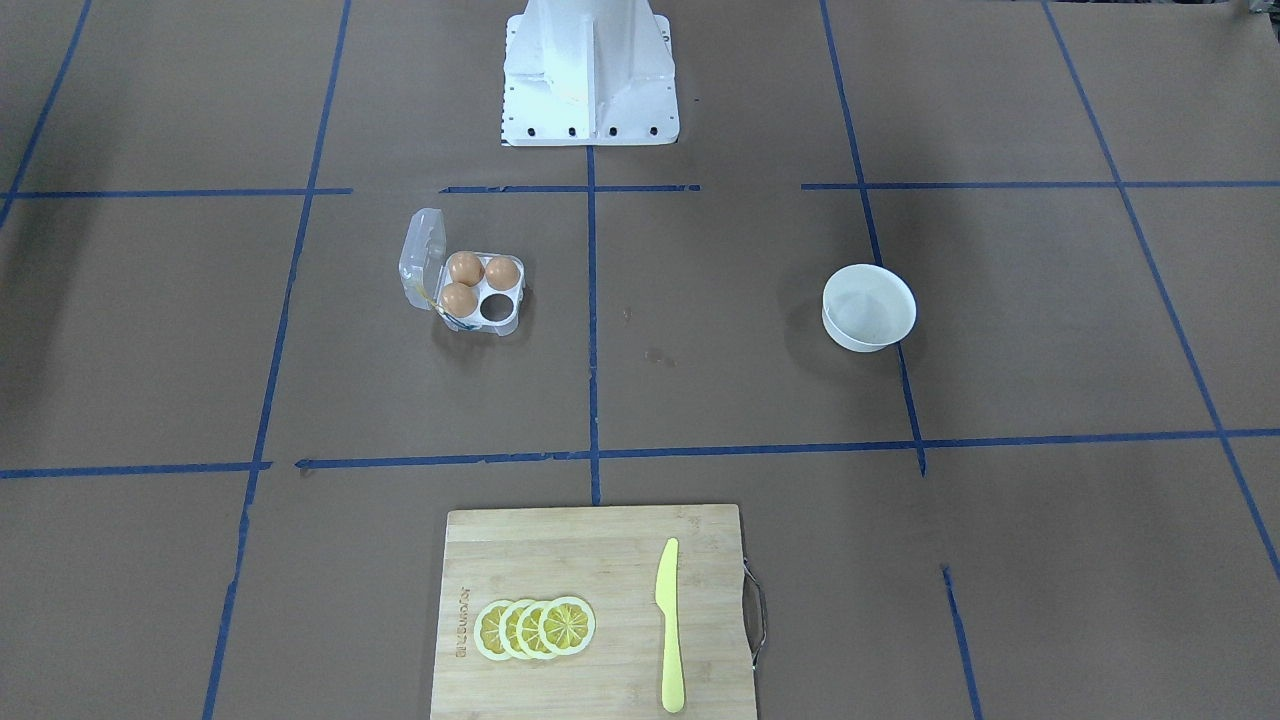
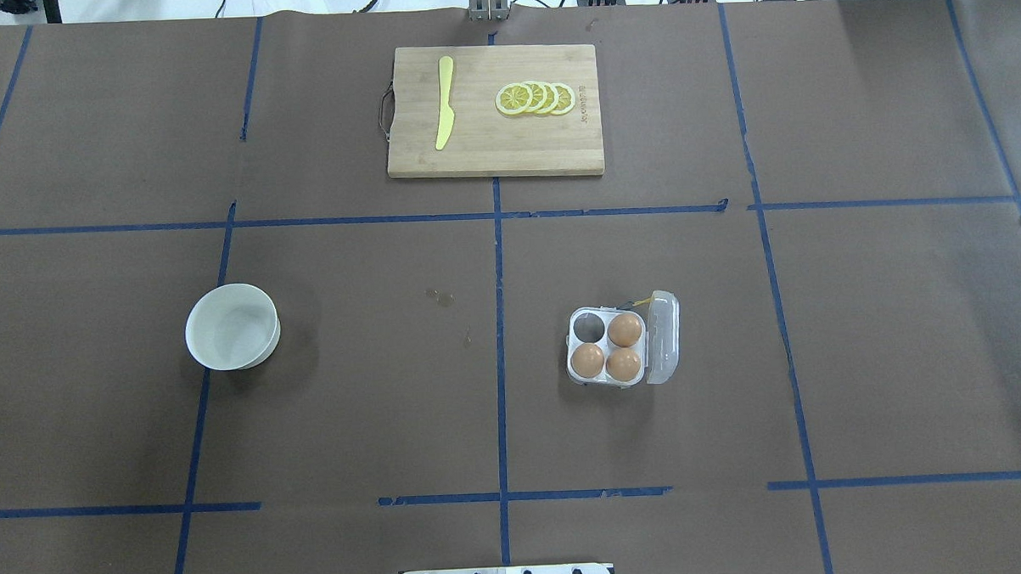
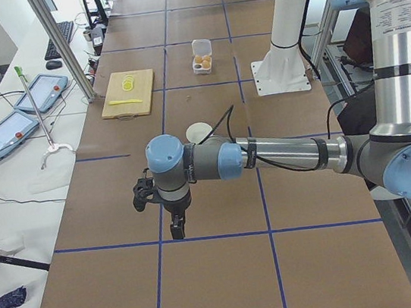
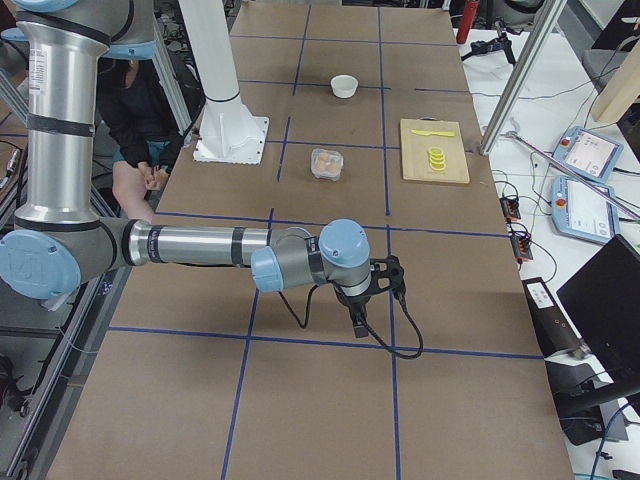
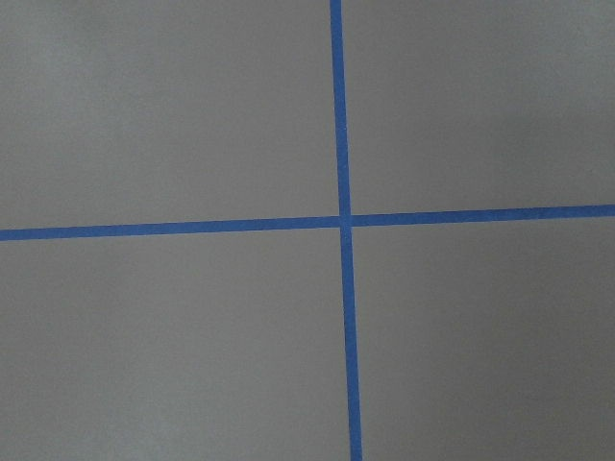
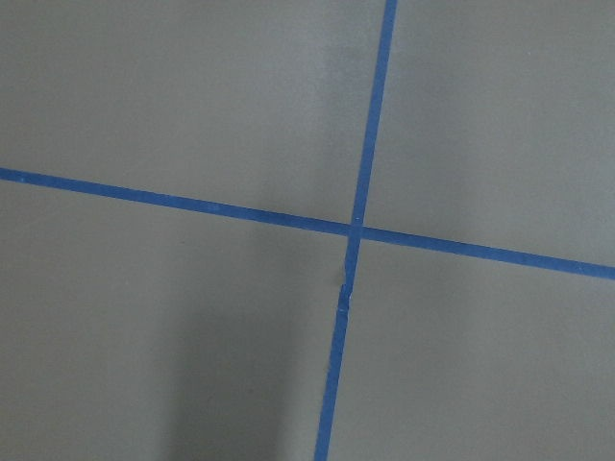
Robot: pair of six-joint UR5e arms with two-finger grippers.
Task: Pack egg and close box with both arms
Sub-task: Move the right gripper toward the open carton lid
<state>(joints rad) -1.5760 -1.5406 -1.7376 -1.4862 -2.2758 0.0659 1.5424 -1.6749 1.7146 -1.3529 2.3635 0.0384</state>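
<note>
The clear four-cell box lies open on the brown table, its lid tipped back. Three orange-brown eggs fill three cells and one cell is empty; I see no egg outside the box. In the overhead view the box is right of centre. The left gripper shows only in the exterior left view, well above the table and far from the box. The right gripper shows only in the exterior right view, also far from the box. I cannot tell whether either is open or shut.
A white bowl that looks empty stands on the robot's left side. A wooden cutting board with a yellow knife and lemon slices lies at the far edge. The white pedestal is at the near edge. Both wrist views show only blue tape crosses.
</note>
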